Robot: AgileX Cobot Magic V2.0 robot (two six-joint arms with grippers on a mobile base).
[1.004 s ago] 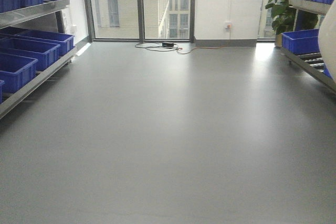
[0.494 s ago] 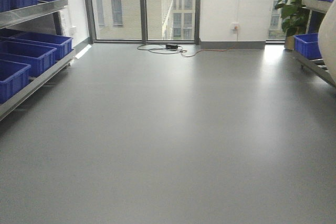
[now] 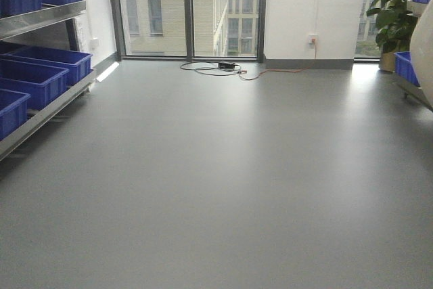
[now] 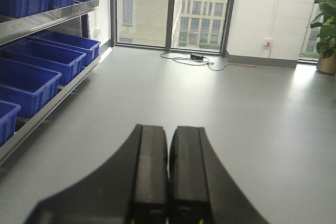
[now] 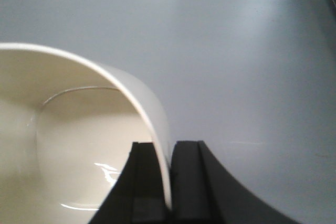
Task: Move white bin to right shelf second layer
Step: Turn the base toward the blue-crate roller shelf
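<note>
White bin (image 5: 79, 129) appears to be held clear of the grey floor (image 3: 216, 187) by its rim alone. In the right wrist view the right gripper (image 5: 164, 148) pinches the thin cream wall, one finger inside the open top and one outside. A rim pinch suits a round tub with no handles, though I judge it a light hold that could swing or slip on glossy plastic.

Across the front view from the left, the left rack (image 3: 47, 15) carries blue crates (image 3: 37, 79) on two levels and is not the goal. The left gripper (image 4: 169, 135) points out over the floor beside that rack, its fingers pressed together on nothing, likely parked out of the way. Further right are the window (image 3: 189, 11), a black cable (image 3: 220, 67) on the floor and a potted plant (image 3: 396, 5). Only a sliver of the right shelf (image 3: 414, 91) shows, with a blue crate (image 3: 404, 65) on each of two levels that can be told apart here. The bin's curved side fills the far right edge, near that shelf but not on it. The carry looks partway done, and the robot will need to face the shelf before placing.
</note>
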